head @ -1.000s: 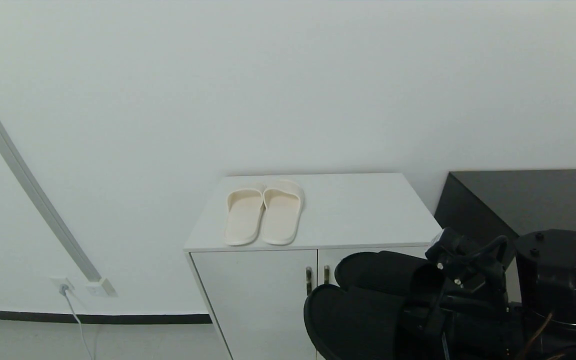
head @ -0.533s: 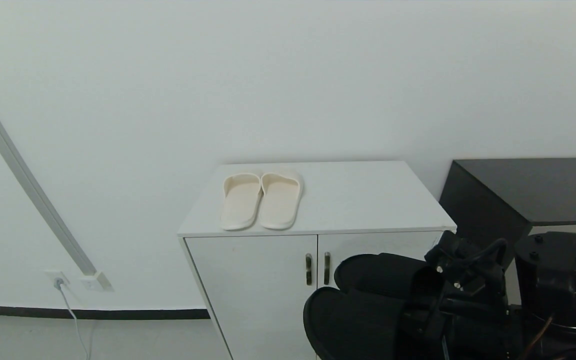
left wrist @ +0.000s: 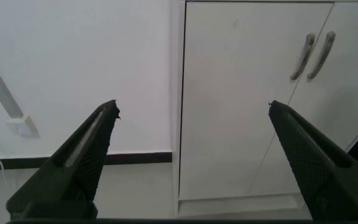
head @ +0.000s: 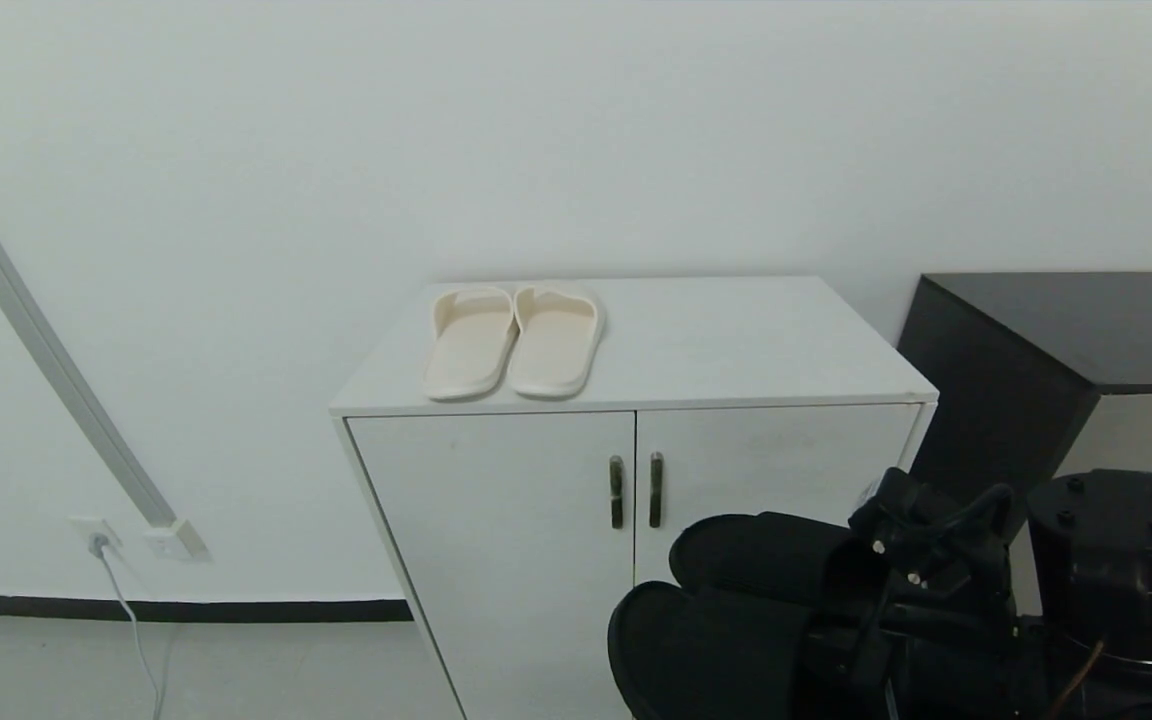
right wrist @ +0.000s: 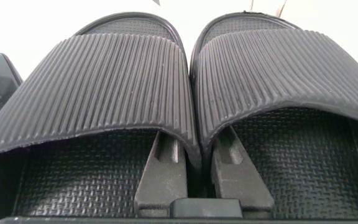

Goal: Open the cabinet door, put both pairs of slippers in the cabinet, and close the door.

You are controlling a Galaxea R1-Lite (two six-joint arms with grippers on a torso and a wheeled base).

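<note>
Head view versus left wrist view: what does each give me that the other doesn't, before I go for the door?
Head view: cream slippers on the cabinet, black slippers held low at the right, a black table. Left wrist view: the left gripper, open, facing the left door. Both: the shut doors, their two handles, the wall socket.

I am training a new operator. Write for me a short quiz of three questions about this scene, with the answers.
1. True or false: both doors of the cabinet are shut.
2. Where do the white slippers lie? A) on the cabinet B) on the floor C) inside the cabinet
3. Fill in: the right gripper is shut on the ____.
Key: 1 true; 2 A; 3 black slippers.
</note>
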